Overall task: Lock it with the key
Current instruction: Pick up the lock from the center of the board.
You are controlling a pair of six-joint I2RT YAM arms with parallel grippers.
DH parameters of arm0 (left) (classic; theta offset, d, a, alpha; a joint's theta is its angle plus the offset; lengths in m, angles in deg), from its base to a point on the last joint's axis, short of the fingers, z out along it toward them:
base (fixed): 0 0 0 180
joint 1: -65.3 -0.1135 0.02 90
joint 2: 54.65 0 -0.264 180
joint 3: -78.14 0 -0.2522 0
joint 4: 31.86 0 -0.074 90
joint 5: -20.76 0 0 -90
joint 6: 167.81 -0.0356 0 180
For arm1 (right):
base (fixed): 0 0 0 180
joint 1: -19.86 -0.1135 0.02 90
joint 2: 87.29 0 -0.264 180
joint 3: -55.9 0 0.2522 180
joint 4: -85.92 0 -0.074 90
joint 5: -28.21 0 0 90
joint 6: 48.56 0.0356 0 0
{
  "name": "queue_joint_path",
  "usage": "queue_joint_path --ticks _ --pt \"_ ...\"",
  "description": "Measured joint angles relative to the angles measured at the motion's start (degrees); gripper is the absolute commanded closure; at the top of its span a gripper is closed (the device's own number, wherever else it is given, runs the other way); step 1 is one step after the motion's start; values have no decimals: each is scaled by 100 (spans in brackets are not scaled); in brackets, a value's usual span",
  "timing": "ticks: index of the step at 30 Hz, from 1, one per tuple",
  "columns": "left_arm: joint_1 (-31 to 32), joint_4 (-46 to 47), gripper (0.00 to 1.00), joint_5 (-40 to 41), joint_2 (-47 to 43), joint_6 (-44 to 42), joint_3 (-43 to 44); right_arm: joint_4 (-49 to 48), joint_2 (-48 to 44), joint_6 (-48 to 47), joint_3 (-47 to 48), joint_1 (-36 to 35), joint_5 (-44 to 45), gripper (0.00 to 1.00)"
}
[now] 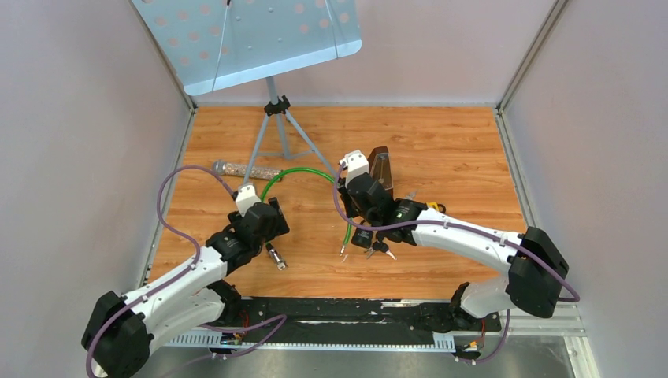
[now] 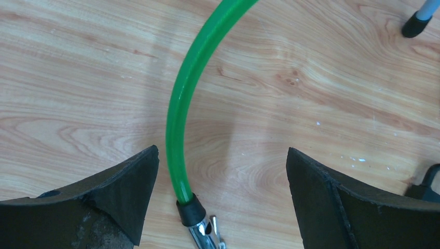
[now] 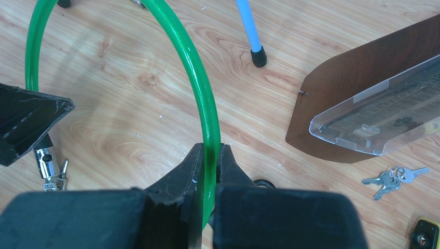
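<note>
cable lock (image 3: 200, 93) pinched in right end effector (image 3: 210, 154)

Bright, even light, soft shadows.
Wood table (image 2: 311, 78) grain crisp in both wrist views; the green cable lock (image 3: 200, 88) casts a faint blurred shadow (pale sheen along its top).

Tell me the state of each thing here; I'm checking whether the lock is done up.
left gripper: open, fingers either side of the cable's metal end
right gripper: shut on the cable
green cable lock: undone, its two ends apart
keys: one in the lock, another hanging beside it; others lying loose
music stand: upright on its tripod
</note>
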Motion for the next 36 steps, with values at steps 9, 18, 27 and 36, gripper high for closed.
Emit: queue_joint_path --ticks 9,18,27,36 --pt "-188 330 26 -151 109 315 -584 -129 -50 -2 -31 0 -136 100" --pt "-192 415 57 -310 133 688 -726 -162 -50 90 -31 46 -188 100" --pt "-192 479 90 -234 208 680 -743 -184 -192 260 -103 136 -291 100" --pt "-212 367 100 -308 151 389 -306 -179 -363 824 -129 205 -282 100"
